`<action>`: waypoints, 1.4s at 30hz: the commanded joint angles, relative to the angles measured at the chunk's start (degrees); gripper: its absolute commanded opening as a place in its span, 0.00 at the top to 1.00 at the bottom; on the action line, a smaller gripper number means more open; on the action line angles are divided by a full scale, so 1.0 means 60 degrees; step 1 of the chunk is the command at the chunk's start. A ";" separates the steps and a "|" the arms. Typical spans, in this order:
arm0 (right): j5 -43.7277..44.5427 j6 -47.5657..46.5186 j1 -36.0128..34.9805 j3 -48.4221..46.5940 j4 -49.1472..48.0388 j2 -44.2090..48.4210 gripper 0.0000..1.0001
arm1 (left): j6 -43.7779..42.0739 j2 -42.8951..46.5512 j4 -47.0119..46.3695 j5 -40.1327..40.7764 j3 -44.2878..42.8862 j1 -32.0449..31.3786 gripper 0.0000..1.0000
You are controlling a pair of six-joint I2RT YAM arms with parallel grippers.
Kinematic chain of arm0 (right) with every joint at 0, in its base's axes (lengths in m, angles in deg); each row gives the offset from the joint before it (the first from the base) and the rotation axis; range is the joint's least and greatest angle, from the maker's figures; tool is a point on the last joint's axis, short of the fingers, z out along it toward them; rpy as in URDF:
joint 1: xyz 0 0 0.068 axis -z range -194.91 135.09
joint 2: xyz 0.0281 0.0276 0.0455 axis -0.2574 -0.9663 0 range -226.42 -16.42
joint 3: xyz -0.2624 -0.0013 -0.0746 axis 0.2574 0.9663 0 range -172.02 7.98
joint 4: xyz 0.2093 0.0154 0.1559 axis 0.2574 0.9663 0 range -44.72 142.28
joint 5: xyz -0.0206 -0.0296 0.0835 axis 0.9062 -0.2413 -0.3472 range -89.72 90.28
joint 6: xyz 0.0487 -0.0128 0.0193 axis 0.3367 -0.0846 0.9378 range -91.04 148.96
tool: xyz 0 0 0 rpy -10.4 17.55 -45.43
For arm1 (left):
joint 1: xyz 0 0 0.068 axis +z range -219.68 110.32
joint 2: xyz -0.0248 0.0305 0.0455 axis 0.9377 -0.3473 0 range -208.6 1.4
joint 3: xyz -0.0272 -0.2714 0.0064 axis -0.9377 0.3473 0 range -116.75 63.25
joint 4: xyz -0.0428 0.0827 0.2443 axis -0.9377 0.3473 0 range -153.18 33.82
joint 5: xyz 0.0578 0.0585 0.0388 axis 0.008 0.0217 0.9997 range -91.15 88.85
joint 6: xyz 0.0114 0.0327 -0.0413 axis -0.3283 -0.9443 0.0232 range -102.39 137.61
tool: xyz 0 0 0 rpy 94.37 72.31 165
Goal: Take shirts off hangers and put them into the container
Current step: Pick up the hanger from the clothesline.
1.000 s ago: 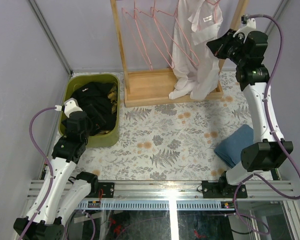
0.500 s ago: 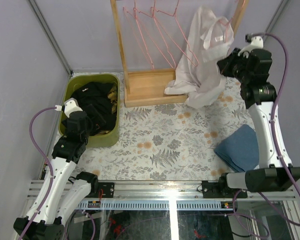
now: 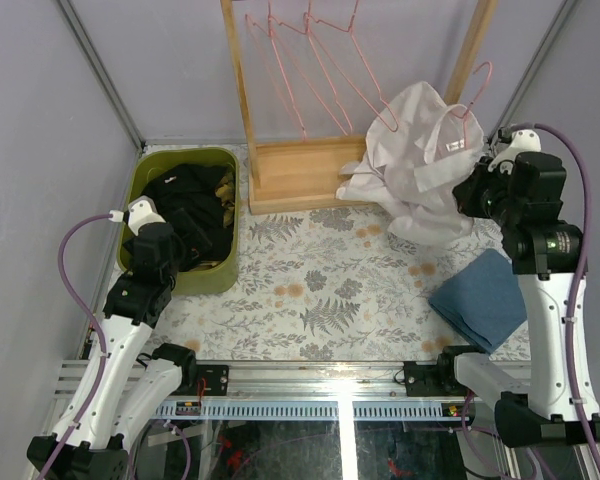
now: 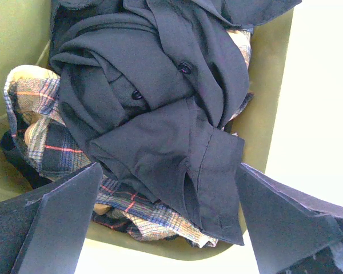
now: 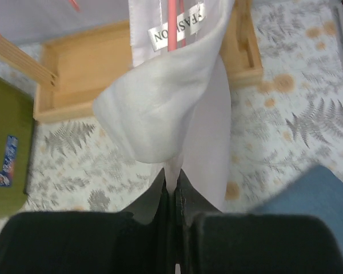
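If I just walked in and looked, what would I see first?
Probably the big white shirt, bunched up at the back right, pinched by the right end effector with a pink hanger poking out of it. Next, the green tub on the left, stuffed with black shirts.

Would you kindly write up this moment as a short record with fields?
White collared shirt: bunched at far right, thin pink wire hanger in its collar
Olive-green plastic tub: holds black shirts and yellow-and-black plaid flannel
Left gripper: jaws open, over the tub
Right gripper: jaws shut on the white shirt
Wooden rack: bare pink hangers
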 commanded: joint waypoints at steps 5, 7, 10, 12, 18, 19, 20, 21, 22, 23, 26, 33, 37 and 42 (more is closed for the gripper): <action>-0.2624 -0.1665 -0.0158 -0.1661 0.3554 -0.0797 1.00 | -0.0081 -0.0043 -0.0559 -0.0107 0.0075 -0.0029 0.00; -0.3994 -0.1561 -0.0169 -0.1556 0.3384 -0.0825 1.00 | -0.0070 -0.0019 -0.0570 -0.0108 0.0093 -0.0031 0.00; -0.3803 -0.1554 -0.0169 -0.1545 0.3566 -0.0902 1.00 | -0.0067 -0.0041 -0.0570 -0.0119 0.0109 -0.0023 0.00; -0.3266 -0.1696 -0.0176 -0.1506 0.3783 -0.0910 1.00 | -0.0067 -0.0069 -0.0592 -0.0151 0.0104 -0.0031 0.00; -0.4925 -0.2141 -0.0472 -0.1344 0.3624 -0.0403 1.00 | -0.0081 -0.0151 -0.0599 -0.0218 0.0087 -0.0034 0.00; -0.5496 -0.2206 -0.0493 -0.1310 0.3550 -0.0292 1.00 | -0.0081 -0.0151 -0.0599 -0.0224 0.0081 -0.0041 0.00; -0.6021 -0.2412 -0.0523 -0.1265 0.3488 -0.0194 1.00 | -0.0085 -0.0164 -0.0603 -0.0229 0.0084 -0.0032 0.00; -0.6475 -0.2523 -0.0565 -0.1199 0.3411 -0.0072 1.00 | -0.0086 -0.0153 -0.0599 -0.0239 0.0091 -0.0024 0.00; -0.6777 -0.2636 -0.0598 -0.1147 0.3353 0.0057 1.00 | -0.0086 -0.0151 -0.0608 -0.0233 0.0085 -0.0030 0.00; -0.7004 -0.2782 -0.0622 -0.1124 0.3348 0.0157 1.00 | -0.0095 -0.0159 -0.0613 -0.0239 0.0081 -0.0031 0.00; -0.7444 -0.3107 -0.0773 -0.1127 0.3418 0.0388 1.00 | -0.0096 -0.0136 -0.0625 -0.0253 0.0105 -0.0031 0.00; -0.8117 -0.3714 -0.1183 -0.1072 0.3673 0.0587 1.00 | -0.0096 -0.0122 -0.0644 -0.0269 0.0096 -0.0041 0.00; -0.9417 -0.4134 -0.1230 -0.1299 0.3547 0.0708 1.00 | -0.0102 -0.0090 -0.0643 -0.0264 0.0095 -0.0026 0.00; -1.1532 -0.3229 -0.1225 -0.0222 0.0327 0.1861 1.00 | -0.0063 0.0008 -0.0531 0.0077 0.0085 -0.0032 0.00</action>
